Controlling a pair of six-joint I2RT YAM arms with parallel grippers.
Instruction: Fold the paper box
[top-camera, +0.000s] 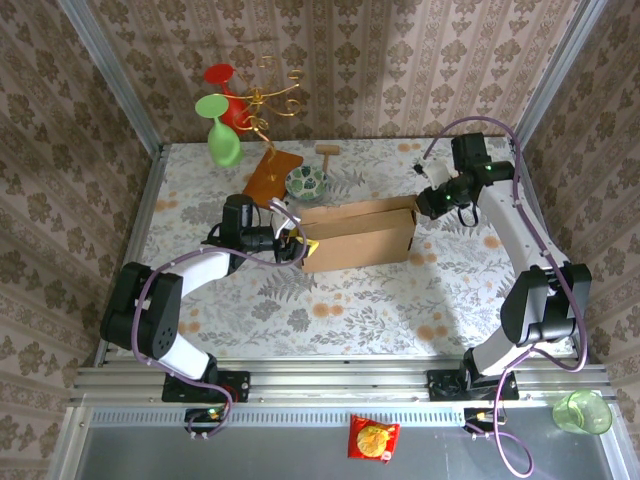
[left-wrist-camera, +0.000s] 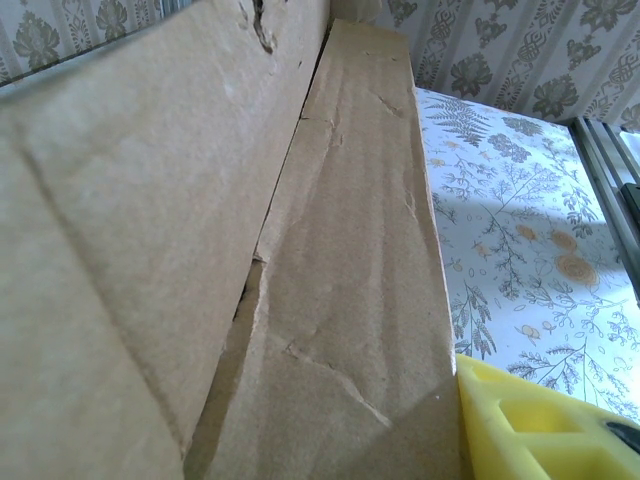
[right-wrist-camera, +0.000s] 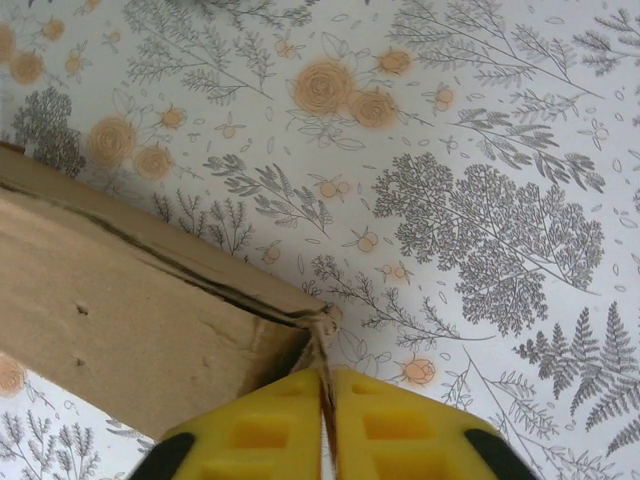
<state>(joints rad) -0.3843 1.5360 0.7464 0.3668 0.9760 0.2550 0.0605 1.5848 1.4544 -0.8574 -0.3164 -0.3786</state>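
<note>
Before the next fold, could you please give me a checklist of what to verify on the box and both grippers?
1. Right gripper clamped on the paper box corner: ok, jaws shut on the cardboard edge.
2. Left gripper holding the box's left end: cannot tell; one finger lies beside the cardboard.
3. Box panels closed: not ok; a gap shows between two panels.
4. Patterned bowl apart from the box's far edge: cannot tell, very near.

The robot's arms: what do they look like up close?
The left arm and right arm have white shells with black joints and a purple cable looping along each. The fingers are bright yellow with moulded rectangular pockets.
</note>
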